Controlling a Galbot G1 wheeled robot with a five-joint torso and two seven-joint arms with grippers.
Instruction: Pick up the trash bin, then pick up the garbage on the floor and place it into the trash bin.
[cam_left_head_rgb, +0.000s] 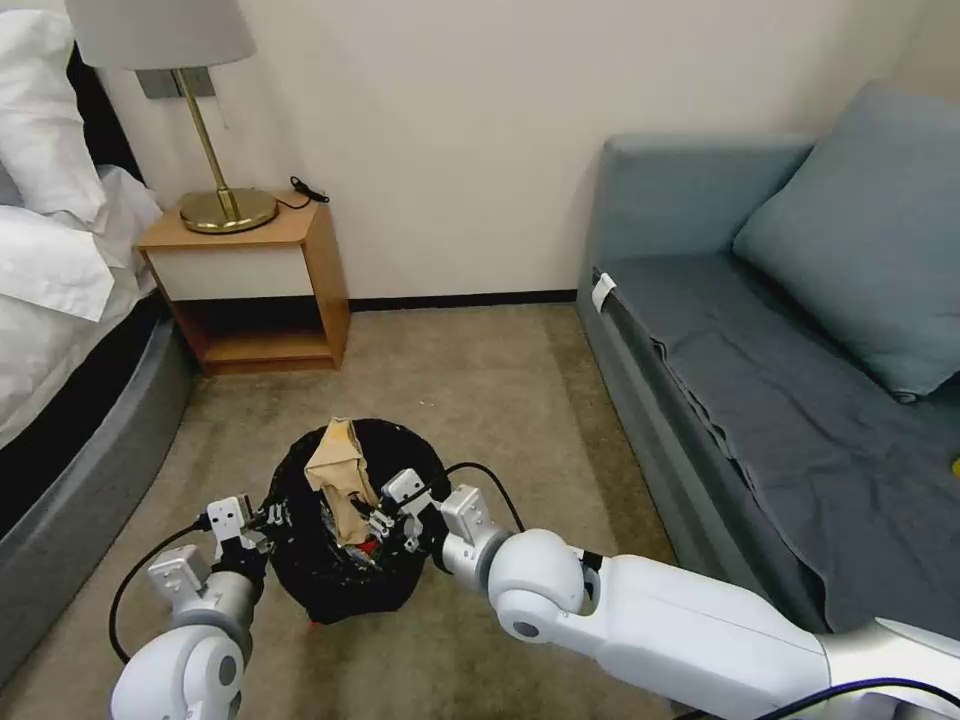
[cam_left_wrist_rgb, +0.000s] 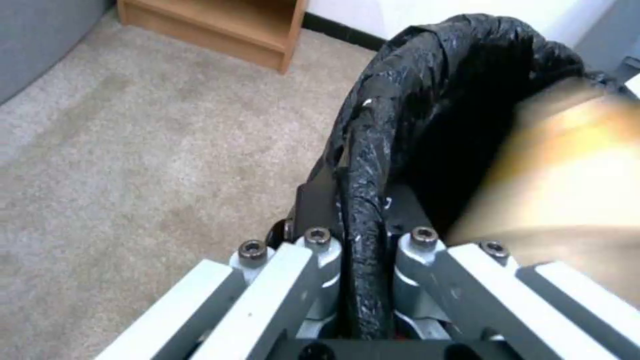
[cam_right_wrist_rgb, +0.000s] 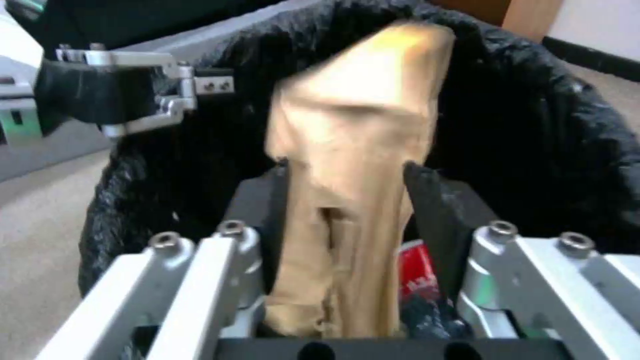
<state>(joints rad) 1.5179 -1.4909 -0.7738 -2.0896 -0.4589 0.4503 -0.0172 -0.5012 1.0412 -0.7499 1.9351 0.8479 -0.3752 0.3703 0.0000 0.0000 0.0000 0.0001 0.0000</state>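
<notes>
Left hand (cam_left_head_rgb: 262, 517) pinches bin rim (cam_left_head_rgb: 290, 470); right hand (cam_left_head_rgb: 380, 522) releases tan scrap (cam_left_head_rgb: 340, 470).

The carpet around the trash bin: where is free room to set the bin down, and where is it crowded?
Free: the carpet between the nightstand and the sofa, beyond the trash bin. Crowded: at the bin, where the left gripper clamps its rim and the right gripper releases the tan scrap over its opening.
</notes>
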